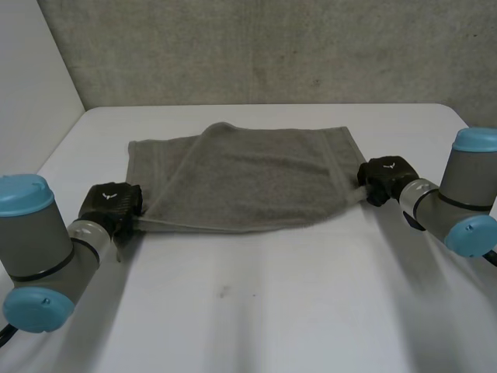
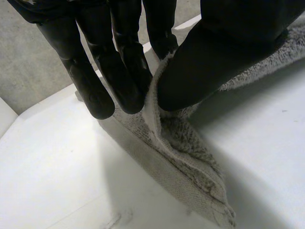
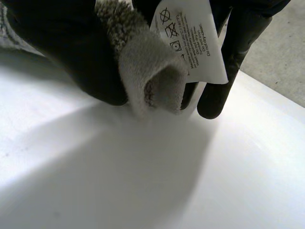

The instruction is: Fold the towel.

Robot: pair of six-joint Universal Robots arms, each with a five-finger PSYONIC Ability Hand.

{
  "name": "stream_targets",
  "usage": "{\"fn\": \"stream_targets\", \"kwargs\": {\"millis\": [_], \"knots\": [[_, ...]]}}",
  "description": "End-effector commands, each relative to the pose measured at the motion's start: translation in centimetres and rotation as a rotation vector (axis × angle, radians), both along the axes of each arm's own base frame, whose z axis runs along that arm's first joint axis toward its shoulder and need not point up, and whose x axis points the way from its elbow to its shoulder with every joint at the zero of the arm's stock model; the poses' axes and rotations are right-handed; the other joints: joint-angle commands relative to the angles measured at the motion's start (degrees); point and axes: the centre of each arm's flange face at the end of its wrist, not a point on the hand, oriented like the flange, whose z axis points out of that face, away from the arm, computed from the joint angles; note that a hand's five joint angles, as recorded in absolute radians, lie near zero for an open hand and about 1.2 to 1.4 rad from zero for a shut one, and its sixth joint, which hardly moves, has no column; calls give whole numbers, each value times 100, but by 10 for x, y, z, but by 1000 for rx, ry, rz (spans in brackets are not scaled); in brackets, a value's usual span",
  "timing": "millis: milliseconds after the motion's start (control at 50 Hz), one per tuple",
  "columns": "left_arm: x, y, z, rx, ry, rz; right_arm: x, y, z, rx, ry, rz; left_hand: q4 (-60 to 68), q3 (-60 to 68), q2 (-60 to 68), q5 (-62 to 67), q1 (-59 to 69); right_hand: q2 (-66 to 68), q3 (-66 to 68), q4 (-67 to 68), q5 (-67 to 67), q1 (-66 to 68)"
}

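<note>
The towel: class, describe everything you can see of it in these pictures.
The towel is grey, looped terry cloth with a flat woven hem. It lies on the white table, partly doubled over, with a slanted fold running across its left part. The left hand pinches its near left corner. The right hand pinches its right corner, where a white care label hangs. The near edge stretches between the two hands.

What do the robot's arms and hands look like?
Both are chunky grey tubes with round light-blue caps: the left arm and the right arm. The left hand and right hand are black, each with a small pale mark on its back. Their fingers are thick, smooth and round-tipped.
</note>
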Motion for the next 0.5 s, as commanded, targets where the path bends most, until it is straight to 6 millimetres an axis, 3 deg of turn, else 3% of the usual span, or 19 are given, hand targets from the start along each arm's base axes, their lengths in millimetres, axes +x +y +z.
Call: {"fn": "stream_targets", "kwargs": {"millis": [20, 160, 300, 340, 380, 500], "knots": [[0, 1, 0, 3, -2, 1, -1, 0, 23, -28, -42, -20, 1016, 1025, 1016, 1059, 1182, 1334, 1482, 1334, 1570, 350], [0, 6, -2, 16, -6, -2, -3, 15, 45, -42, -22, -6, 1016, 1025, 1016, 1059, 1182, 1334, 1482, 1334, 1570, 350], [2, 13, -11, 45, -16, -5, -12, 38, 42, 31, 100, 21, 766, 775, 766, 809, 932, 1334, 1482, 1334, 1570, 350], [2, 13, -12, 47, -20, -5, -15, 42, 41, 38, 128, 26, -1276, -1267, -1276, -1233, -1109, 1334, 1482, 1334, 1570, 350], [3, 13, -12, 45, -21, -4, -25, 44, 41, 47, 150, 15, -1886, -1877, -1886, -1843, -1719, 1334, 1482, 1334, 1570, 350], [3, 12, -13, 46, -22, -1, -39, 42, 38, 69, 146, -18, -1992, -1984, -1992, -1949, -1826, 1334, 1482, 1334, 1570, 350]]}}
